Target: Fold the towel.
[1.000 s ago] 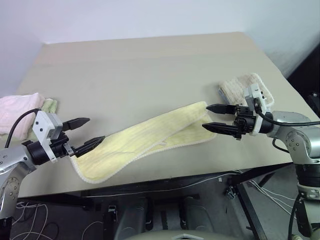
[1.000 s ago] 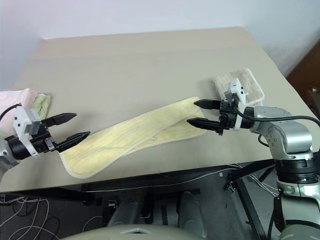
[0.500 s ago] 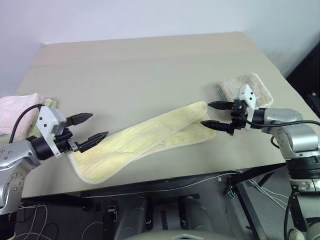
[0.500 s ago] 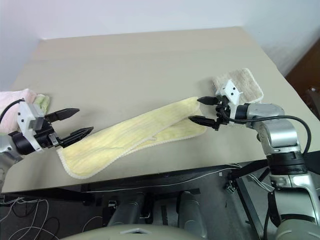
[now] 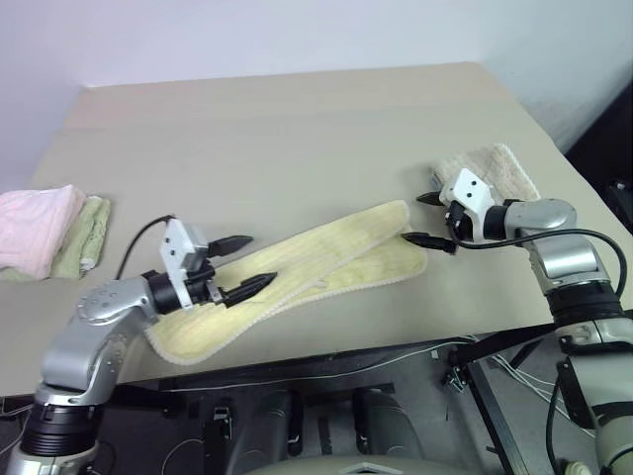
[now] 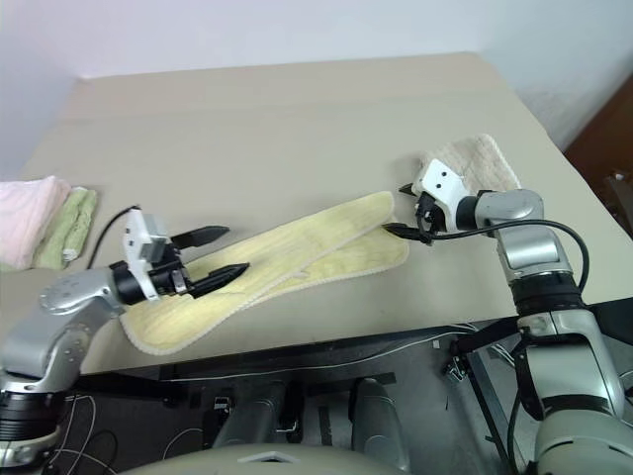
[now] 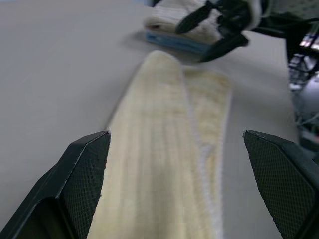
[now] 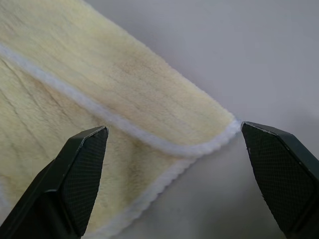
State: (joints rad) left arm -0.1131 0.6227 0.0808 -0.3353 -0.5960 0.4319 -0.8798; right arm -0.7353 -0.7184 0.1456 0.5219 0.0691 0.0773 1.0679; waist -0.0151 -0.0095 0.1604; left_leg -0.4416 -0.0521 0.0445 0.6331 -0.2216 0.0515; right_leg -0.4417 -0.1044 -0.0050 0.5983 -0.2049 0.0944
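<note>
Pale yellow terry cloth runs slantwise over the near part of the beige table point(image 5: 297, 119) — the towel point(image 5: 307, 262) lies folded lengthwise, one long layer set a little off the other so the whitish hem shows along both. Its lower end reaches the table's near edge on the left; its upper end rounds off toward the right. The left gripper point(image 5: 243, 264) hovers over that lower-left stretch with its two black fingers spread wide and nothing between them. The right gripper point(image 5: 427, 218) sits at the towel's upper right end, fingers likewise wide apart — the wrist view shows the hemmed corner lying between them, unpinched. Just beyond it rests a tan waffle towel point(image 5: 495, 166). At the far left edge lie a pink towel point(image 5: 35, 226) and a green towel point(image 5: 84, 236), side by side.
</note>
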